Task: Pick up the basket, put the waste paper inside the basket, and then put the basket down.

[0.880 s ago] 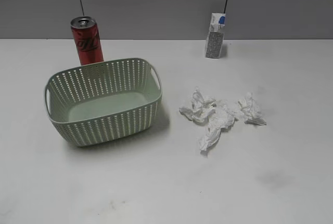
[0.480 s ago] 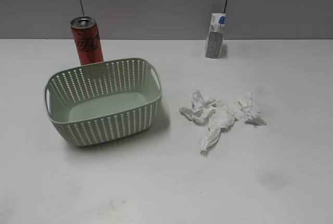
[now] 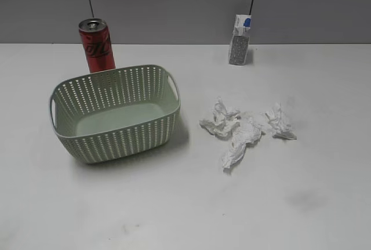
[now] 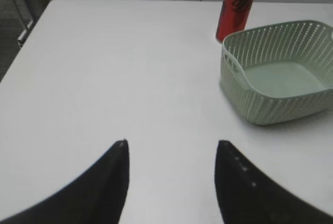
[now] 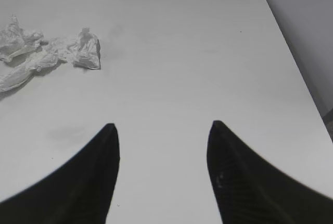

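The pale sage-green basket (image 3: 116,113) stands empty on the white table, left of centre; it also shows in the left wrist view (image 4: 276,78) at the right. Several crumpled white waste paper wads (image 3: 246,128) lie to the right of the basket; they also show at the left edge of the right wrist view (image 5: 47,52). My left gripper (image 4: 171,143) is open and empty over bare table, well to the left of the basket. My right gripper (image 5: 161,125) is open and empty over bare table, to the right of the paper. Neither gripper shows in the exterior view.
A red can (image 3: 96,45) stands just behind the basket and shows in the left wrist view (image 4: 237,7). A small white-and-grey carton with a blue cap (image 3: 240,39) stands at the back, behind the paper. The table's right edge (image 5: 291,52) runs beside the right gripper.
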`<state>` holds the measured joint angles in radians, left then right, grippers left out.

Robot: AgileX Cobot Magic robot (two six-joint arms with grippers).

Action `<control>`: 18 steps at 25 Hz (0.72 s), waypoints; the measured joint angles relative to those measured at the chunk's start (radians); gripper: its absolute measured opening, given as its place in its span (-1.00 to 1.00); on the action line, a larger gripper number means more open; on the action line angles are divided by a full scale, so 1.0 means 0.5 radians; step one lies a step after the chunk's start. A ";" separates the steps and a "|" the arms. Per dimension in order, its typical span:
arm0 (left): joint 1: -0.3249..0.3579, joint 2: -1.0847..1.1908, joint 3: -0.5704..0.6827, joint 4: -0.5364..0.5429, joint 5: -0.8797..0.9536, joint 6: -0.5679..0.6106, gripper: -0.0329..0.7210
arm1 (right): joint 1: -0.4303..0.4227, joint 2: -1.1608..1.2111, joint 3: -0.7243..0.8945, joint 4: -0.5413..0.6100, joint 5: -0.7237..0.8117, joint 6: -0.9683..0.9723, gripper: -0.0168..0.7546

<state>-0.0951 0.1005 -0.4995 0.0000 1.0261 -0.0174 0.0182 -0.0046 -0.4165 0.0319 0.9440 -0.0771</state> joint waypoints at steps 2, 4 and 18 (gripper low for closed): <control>0.000 0.175 -0.002 -0.054 0.000 0.005 0.17 | 0.000 0.000 0.000 0.000 0.000 0.000 0.12; 0.000 0.397 -0.013 -0.119 -0.016 0.057 0.17 | 0.000 0.000 0.000 0.000 0.000 0.000 0.12; -0.116 1.747 -0.418 -0.479 -0.391 0.113 0.17 | 0.000 0.000 0.000 0.000 0.000 0.000 0.12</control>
<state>-0.1531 0.9740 -0.7083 -0.2395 0.8307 0.0389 0.0182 -0.0046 -0.4165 0.0319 0.9440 -0.0771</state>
